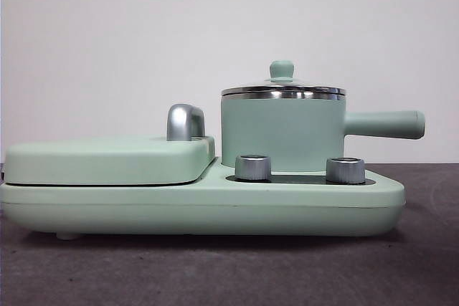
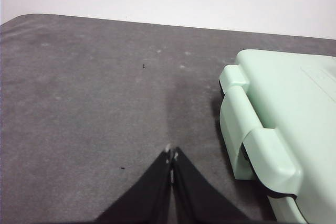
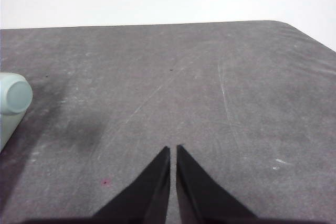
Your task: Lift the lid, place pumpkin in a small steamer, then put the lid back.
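Observation:
The small steamer (image 1: 282,132), a mint-green pot with a chrome rim band, stands on the right half of the wide base, its long handle (image 1: 387,124) pointing right. The lid (image 1: 282,88) rests on the pot, mint-green knob on top. The pumpkin is out of view. My left gripper (image 2: 171,154) is shut over bare grey table, beside the base's hinged end (image 2: 262,135). Shut as well, my right gripper (image 3: 173,149) hovers above empty table, with the handle's round end (image 3: 14,94) off to one side. Neither arm appears in the front view.
A wide mint-green base (image 1: 201,206) with two chrome dials (image 1: 253,167) carries the pot. A flat rectangular cover (image 1: 107,159) with a chrome handle (image 1: 185,122) fills its left half. Grey table cloth (image 3: 210,103) spreads around; a white wall stands behind.

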